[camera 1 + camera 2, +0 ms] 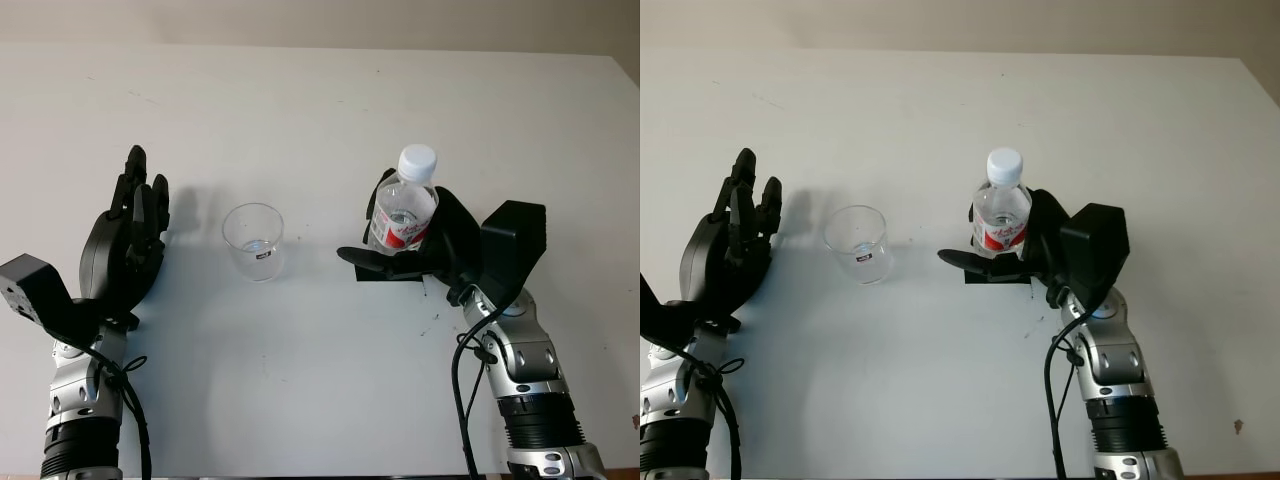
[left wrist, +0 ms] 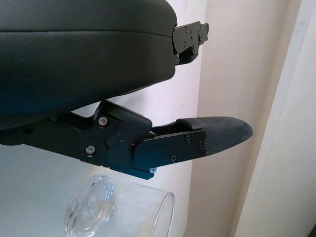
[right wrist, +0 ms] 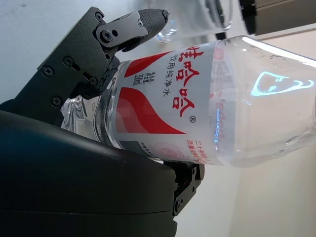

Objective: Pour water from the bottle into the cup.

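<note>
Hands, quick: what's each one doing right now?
Left hand: open, holding nothing, beside the cup.
Right hand: shut on the bottle, upright, cap on.

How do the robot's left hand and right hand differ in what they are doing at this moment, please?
The right hand is closed around the water bottle, which stands upright with its white cap on; the left hand is open and holds nothing. The right hand touches its object, while the left hand is beside the clear cup, apart from it. Both are black and sit over the white table.
</note>
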You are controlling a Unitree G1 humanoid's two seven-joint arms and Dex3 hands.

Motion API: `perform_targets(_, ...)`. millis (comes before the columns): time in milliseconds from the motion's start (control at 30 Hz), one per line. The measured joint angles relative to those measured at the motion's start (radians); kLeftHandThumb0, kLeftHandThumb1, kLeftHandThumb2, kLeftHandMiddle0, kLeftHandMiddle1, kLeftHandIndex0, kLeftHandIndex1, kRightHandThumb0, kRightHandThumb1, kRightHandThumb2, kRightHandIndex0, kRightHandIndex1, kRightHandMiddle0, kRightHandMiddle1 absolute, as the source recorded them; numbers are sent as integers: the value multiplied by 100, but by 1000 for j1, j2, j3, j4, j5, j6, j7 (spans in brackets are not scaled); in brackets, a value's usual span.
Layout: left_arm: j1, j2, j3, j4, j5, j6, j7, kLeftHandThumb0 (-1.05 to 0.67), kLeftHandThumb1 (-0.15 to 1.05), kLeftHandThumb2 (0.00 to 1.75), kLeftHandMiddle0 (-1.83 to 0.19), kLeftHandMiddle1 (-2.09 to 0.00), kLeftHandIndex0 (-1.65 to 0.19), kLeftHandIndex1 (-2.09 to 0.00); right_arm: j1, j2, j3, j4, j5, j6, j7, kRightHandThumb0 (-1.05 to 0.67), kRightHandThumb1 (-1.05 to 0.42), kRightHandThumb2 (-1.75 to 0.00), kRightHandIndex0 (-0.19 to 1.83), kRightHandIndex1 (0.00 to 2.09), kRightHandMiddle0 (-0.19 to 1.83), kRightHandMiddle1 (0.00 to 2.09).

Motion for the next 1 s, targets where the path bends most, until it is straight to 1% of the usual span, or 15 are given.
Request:
perform_targets(233, 4, 5, 5, 2, -8, 0, -7, -77, 105, 55, 19, 0, 19, 0, -13, 0, 6, 43, -55, -58, -24, -38, -105, -48, 120, 209, 73, 209)
perform_targets(267, 4, 5, 5, 3, -8, 0, -7, -76, 105, 55, 19, 0, 19, 0, -16, -1, 9, 52, -67, -72, -28, -38, -105, -47, 118, 209, 70, 209)
perform_targets(333, 5, 7, 5, 5, -9, 0, -8, -76, 105, 55, 19, 0, 19, 0, -24, -5, 16, 74, -90, -104, -28, -39, -105, -43, 106, 209, 59, 209)
perform_targets(400, 5, 7, 5, 6, -9, 0, -7, -76, 105, 56, 19, -1, 19, 0, -31, -11, 24, 94, -113, -140, -31, -42, -105, -34, 91, 209, 47, 209)
perform_targets(467, 6, 7, 5, 6, -9, 0, -7, -76, 105, 56, 19, -1, 19, 0, -33, -15, 31, 112, -133, -173, -39, -46, -105, -26, 68, 209, 31, 209)
perform_targets(500, 6, 7, 5, 7, -9, 0, -7, -76, 105, 55, 19, -1, 19, 0, -33, -14, 32, 124, -140, -196, -49, -48, -105, -19, 43, 209, 20, 209)
perform_targets(567, 7, 8, 5, 7, -9, 0, -7, -77, 105, 55, 19, -2, 19, 0, -32, -14, 33, 151, -150, -242, -73, -50, -104, -12, 23, 209, 9, 209)
perform_targets(633, 7, 8, 5, 7, -9, 0, -8, -76, 105, 55, 19, -1, 19, 0, -29, -13, 30, 186, -149, -295, -82, -50, -101, -7, -7, 209, -12, 206)
perform_targets(667, 7, 8, 5, 7, -10, 0, -8, -76, 105, 55, 19, -1, 19, 0, -27, -13, 27, 204, -141, -319, -78, -51, -100, -6, -13, 208, -15, 201)
perform_targets(700, 8, 8, 6, 7, -10, 0, -9, -76, 105, 56, 19, -1, 19, 0, -25, -12, 25, 216, -132, -336, -68, -52, -99, -5, -16, 202, -17, 192)
perform_targets(733, 8, 8, 6, 7, -10, 0, -9, -76, 105, 57, 19, -1, 19, 0, -22, -12, 23, 225, -122, -349, -58, -53, -98, -5, -18, 191, -18, 180)
perform_targets(767, 9, 8, 6, 7, -10, 0, -9, -76, 105, 57, 19, -1, 19, 0, -19, -11, 20, 232, -112, -356, -49, -55, -97, -5, -19, 186, -19, 172)
perform_targets(833, 10, 8, 6, 7, -10, 0, -9, -76, 105, 56, 19, -1, 19, 0, -11, -11, 15, 240, -97, -364, -37, -57, -97, -5, -19, 181, -19, 160)
perform_targets(933, 13, 8, 6, 7, -10, 0, -9, -76, 105, 56, 19, 0, 19, 0, 6, -9, 11, 241, -88, -370, -29, -56, -97, -5, -19, 173, -19, 154)
perform_targets(1000, 14, 8, 6, 8, -10, 0, -9, -76, 105, 56, 19, 0, 19, 0, 19, 0, 5, 240, -72, -369, -26, -57, -97, -5, -19, 174, -19, 152)
